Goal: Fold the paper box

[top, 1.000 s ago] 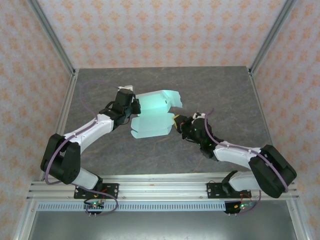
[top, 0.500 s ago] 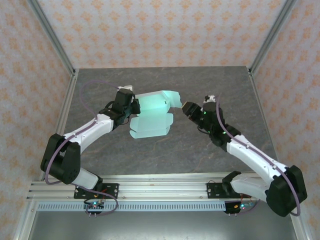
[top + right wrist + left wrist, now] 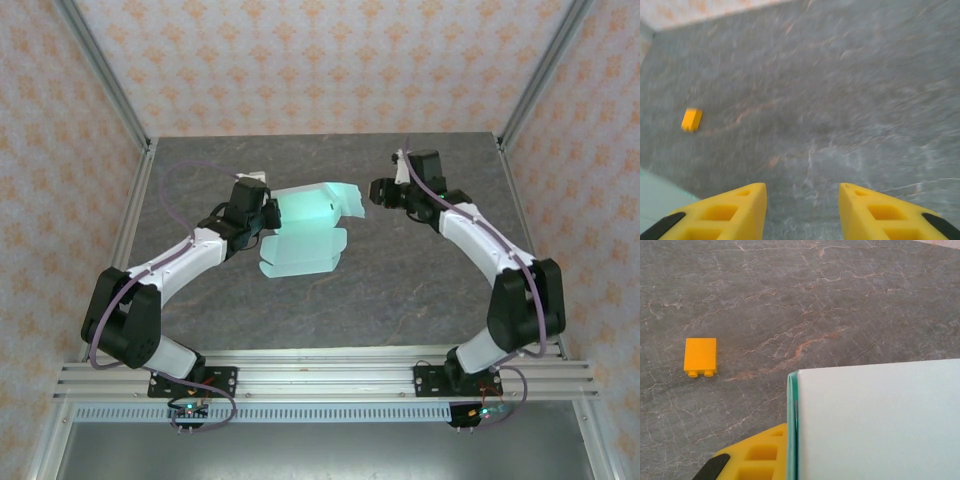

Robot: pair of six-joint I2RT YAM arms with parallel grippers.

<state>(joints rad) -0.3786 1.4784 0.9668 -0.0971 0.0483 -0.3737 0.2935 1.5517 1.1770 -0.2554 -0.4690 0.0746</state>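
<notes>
Our left arm reaches forward from its base with the elbow bent. Its gripper (image 3: 266, 214) sits low, and its yellow fingers (image 3: 757, 456) are clamped on the edge of the paper box (image 3: 300, 252). Our right arm stretches far forward, with the wrist turned inward toward the left arm. Its gripper (image 3: 378, 189) has its 2 yellow fingers (image 3: 730, 212) spread apart.

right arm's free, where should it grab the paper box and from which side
Take the paper box by its far right flap, coming in from the right. That flap looks curled up off the table, giving the open right gripper an edge for its fingers; the left gripper holds the left edge.
</notes>
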